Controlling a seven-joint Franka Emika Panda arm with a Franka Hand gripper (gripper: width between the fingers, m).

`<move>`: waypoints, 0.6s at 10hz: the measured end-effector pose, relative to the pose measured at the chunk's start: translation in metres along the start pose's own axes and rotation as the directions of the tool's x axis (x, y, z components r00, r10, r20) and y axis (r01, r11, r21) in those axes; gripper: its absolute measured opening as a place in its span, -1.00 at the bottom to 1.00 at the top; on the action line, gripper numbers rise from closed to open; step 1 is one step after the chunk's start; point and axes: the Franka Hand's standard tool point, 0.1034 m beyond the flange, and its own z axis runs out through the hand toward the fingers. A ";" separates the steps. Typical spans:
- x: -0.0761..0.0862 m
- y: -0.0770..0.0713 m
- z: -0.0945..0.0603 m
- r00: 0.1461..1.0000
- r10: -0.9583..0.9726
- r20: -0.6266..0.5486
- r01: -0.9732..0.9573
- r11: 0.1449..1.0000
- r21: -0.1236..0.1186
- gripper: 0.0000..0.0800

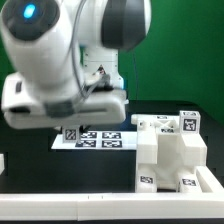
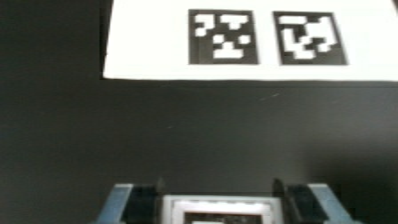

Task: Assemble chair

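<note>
Gripper (image 2: 221,195) clamped on a small tagged chair part (image 2: 221,212), hanging just short of the marker board (image 1: 95,140). Stepped chair block (image 1: 172,150) sits on the table (image 1: 40,170) toward the exterior view's right of the board.

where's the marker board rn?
In the exterior view the marker board lies flat on the black table, left of the stepped white chair assembly and partly under the arm; the wrist view shows its tagged edge too.
</note>
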 end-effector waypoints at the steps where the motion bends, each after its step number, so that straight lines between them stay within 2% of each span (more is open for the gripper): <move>1: 0.000 0.001 0.003 0.998 0.001 -0.061 -0.001 1.000 -0.005 -0.30; 4: 0.009 0.004 -0.006 0.965 -0.003 -0.261 -0.008 0.999 -0.038 -0.30; 6: 0.008 -0.030 -0.053 0.921 -0.038 -0.389 0.017 0.998 -0.057 -0.30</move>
